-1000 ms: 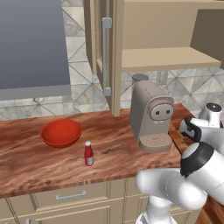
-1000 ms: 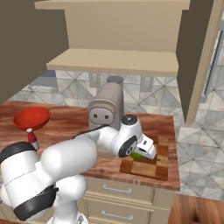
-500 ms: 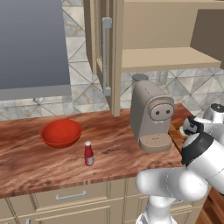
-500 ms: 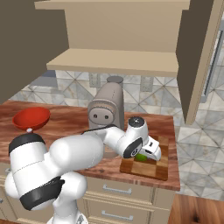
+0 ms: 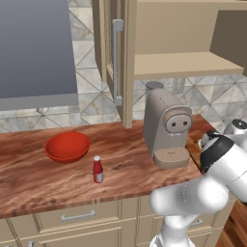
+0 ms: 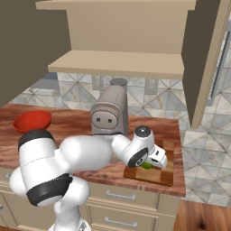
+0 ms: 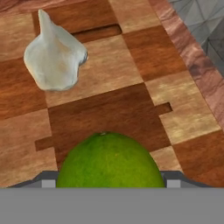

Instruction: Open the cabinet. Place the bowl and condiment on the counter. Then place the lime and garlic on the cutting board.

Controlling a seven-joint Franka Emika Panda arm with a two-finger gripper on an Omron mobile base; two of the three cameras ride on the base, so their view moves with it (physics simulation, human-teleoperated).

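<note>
My gripper [image 7: 109, 181] is shut on the lime [image 7: 109, 159], a bright green ball held low over the checkered cutting board [image 7: 122, 105]. The pale garlic [image 7: 54, 57] lies on the board just beyond it. From the right base camera, the gripper [image 6: 151, 163] holds the lime [image 6: 145, 165] above the cutting board [image 6: 158, 175] at the right end of the counter [image 6: 67, 122]. The red bowl [image 5: 67, 146] and the condiment [image 5: 98, 170] stand on the counter [image 5: 43, 181] to the left. The cabinet [image 5: 117, 62] is open with bare shelves.
A beige coffee machine [image 5: 166, 128] stands on the counter between the bowl and the board, close to my arm. Drawers [image 5: 77, 217] run under the counter. A tiled wall lies behind, and the counter ends just right of the board.
The arm has stretched a little further right and lower over the cutting board, carrying the lime. Bowl, condiment and coffee machine stand as before.
</note>
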